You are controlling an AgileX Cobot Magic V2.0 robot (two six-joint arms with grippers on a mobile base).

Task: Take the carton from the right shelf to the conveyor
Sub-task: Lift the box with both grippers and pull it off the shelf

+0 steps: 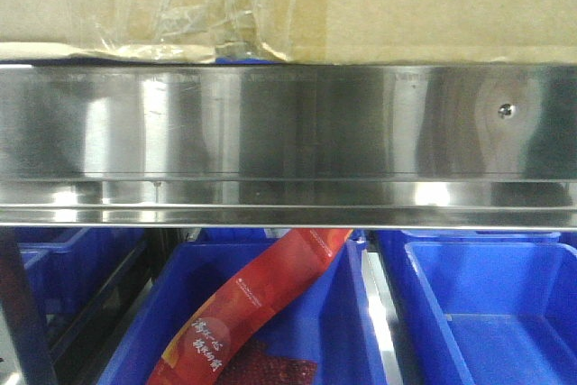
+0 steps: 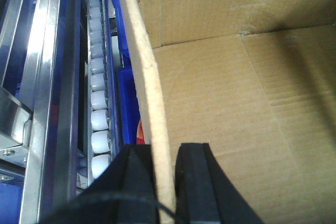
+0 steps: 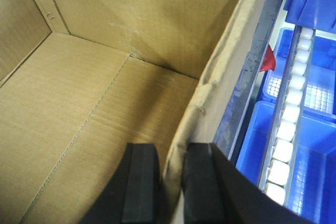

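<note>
The carton (image 1: 406, 6), plain brown cardboard with crinkled clear tape along its lower seam, sits on the right shelf, above the shelf's shiny steel front rail (image 1: 288, 123). The left wrist view looks down into the open carton (image 2: 236, 119). My left gripper (image 2: 165, 182) has one black finger on each side of the carton's left wall and is shut on it. The right wrist view also shows the carton's inside (image 3: 94, 103). My right gripper (image 3: 172, 182) is shut on the carton's right wall the same way. The conveyor is out of view.
Blue plastic bins (image 1: 487, 313) stand under the shelf, one holding a red packet (image 1: 270, 295). The rail bears a small screw (image 1: 507, 110). White roller tracks run beside the carton on the left (image 2: 100, 103) and on the right (image 3: 289, 124), with more blue bins (image 3: 310, 3) beyond.
</note>
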